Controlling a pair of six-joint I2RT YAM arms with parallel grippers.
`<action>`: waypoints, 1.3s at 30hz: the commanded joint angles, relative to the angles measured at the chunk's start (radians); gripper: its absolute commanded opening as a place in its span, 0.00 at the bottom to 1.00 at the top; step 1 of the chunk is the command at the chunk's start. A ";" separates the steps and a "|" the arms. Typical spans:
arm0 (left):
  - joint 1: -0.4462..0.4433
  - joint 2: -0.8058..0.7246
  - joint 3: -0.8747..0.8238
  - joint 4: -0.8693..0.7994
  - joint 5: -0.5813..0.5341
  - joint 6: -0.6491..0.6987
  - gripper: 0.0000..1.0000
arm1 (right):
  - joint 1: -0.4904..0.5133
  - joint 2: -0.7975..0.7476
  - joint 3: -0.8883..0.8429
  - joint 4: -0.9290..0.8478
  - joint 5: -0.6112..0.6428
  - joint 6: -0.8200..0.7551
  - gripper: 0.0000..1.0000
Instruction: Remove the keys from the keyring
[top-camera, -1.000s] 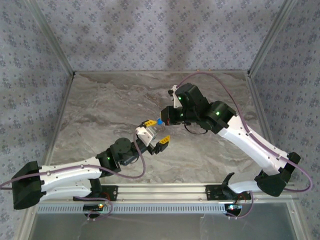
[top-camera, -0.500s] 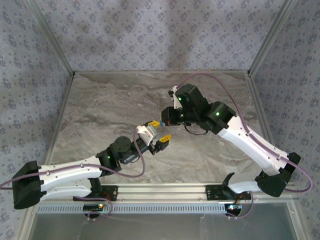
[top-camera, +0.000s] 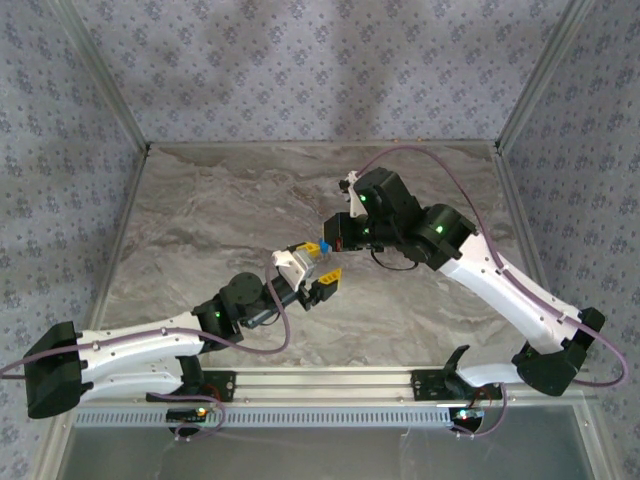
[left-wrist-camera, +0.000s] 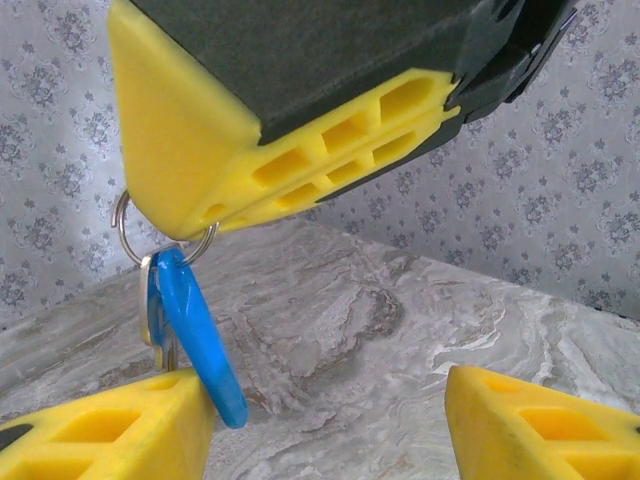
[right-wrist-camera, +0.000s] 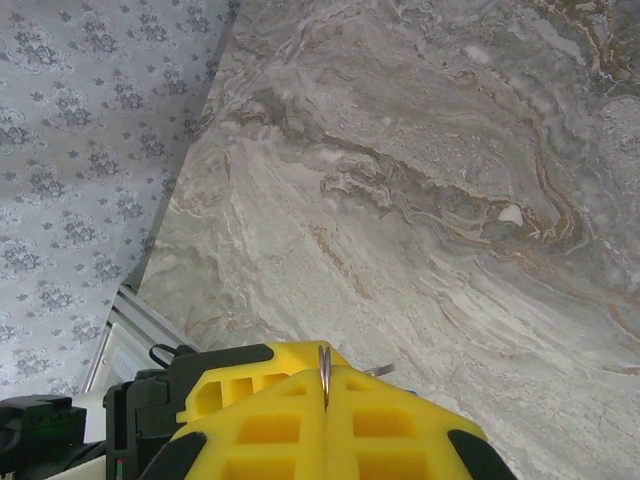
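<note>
Left jaws have slid up to the right jaws and narrowed, yet stand open around the bright blue oblong key (left-wrist-camera: 193, 335), one pad (left-wrist-camera: 110, 430) touching it. Right jaws pinch its thin metal keyring (left-wrist-camera: 118, 228) above the marbled counter (top-camera: 200, 220).

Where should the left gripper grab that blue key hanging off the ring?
I'd pinch the blue key low on its plastic head, across the flat faces, coming level from the side. It hangs free under the keyring, which the right gripper clamps from above.
</note>
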 joint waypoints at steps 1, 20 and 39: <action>0.004 0.016 0.037 0.019 0.004 -0.002 0.62 | 0.005 -0.021 -0.007 0.018 0.021 0.020 0.00; 0.015 0.087 0.091 0.099 -0.039 0.012 0.62 | 0.014 -0.038 -0.031 0.038 0.018 0.035 0.00; 0.071 0.025 0.143 -0.138 0.008 -0.119 0.04 | 0.007 -0.104 -0.108 0.080 0.021 0.057 0.00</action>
